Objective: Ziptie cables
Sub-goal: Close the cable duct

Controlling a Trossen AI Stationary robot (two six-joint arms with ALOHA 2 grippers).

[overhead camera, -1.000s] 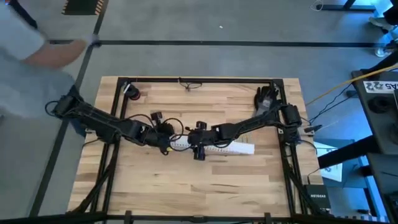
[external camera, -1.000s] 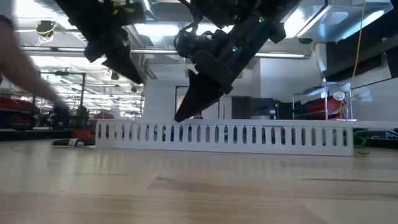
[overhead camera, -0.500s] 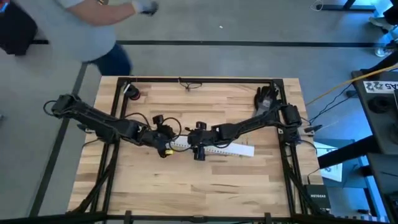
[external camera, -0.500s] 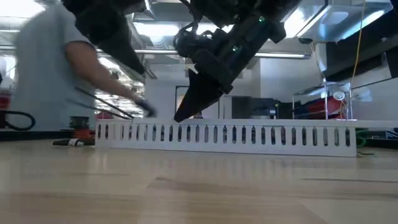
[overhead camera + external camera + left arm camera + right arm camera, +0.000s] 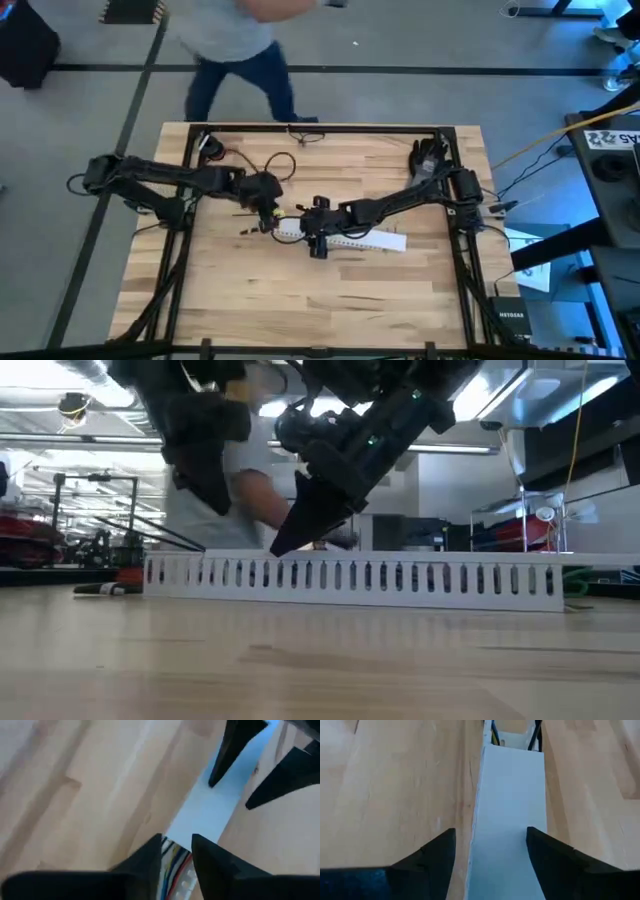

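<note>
Two dark claws, slotted white plastic duct (image 5: 350, 577)

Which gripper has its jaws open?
The right gripper, jaws wide astride the white duct; the left gripper is open too, above the cables.

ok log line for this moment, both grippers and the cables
left gripper: open, above cables at white duct end | right gripper: open, straddling duct | person: behind table

Looks like we're in a robotics lab or workshop: butcher-block desk (image 5: 320, 290) on a grey concrete floor (image 5: 400, 40), ceiling strip lights (image 5: 60, 435), equipment racks (image 5: 90, 520) behind.
</note>
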